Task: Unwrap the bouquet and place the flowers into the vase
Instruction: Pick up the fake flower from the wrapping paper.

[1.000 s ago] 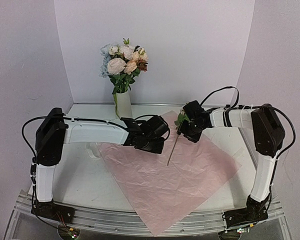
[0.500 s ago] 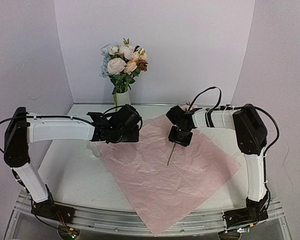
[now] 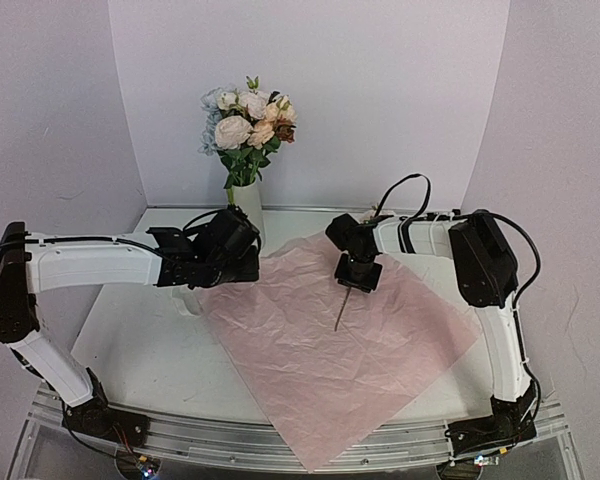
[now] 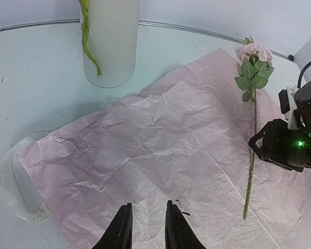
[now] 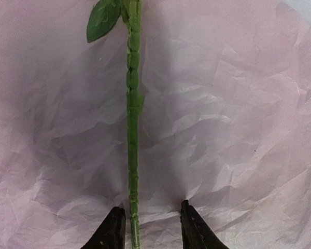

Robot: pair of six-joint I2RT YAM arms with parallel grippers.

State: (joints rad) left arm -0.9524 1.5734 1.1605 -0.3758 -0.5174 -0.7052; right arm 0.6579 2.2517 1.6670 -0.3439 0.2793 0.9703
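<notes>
"Flowers (image 3: pixel 245 125), main lot: where were they?" the clerk asked.

"Item one: mixed blooms, cream, pink and pale blue with green leaves, stood upright in the vase (image 3: pixel 247 208) at the back of the table (image 3: pixel 140 350), near the rear wall. Item two: a single rose (image 4: pixel 254 150), pink, long-stemmed, lay flat on the pink paper (image 3: pixel 320 380), bloom toward the far edge, cut end toward the arms."

"Paper and trimmings?"

"One crinkled sheet, spread open across the table, its far corner near the vase's foot. One cream ribbon (image 4: pixel 10 179), loose on the bare table just beside the sheet's left edge."

"Right gripper (image 5: pixel 150 212)?"

"It hung low over the single rose, fingers apart, one on each side of the stem. The stem ran closer to one finger, with paper showing between it and the other. No clamp was seen."

"Left gripper (image 4: pixel 148 205)?"

"It was above the paper in front of the vase, fingers a narrow gap apart, nothing between them."
</notes>
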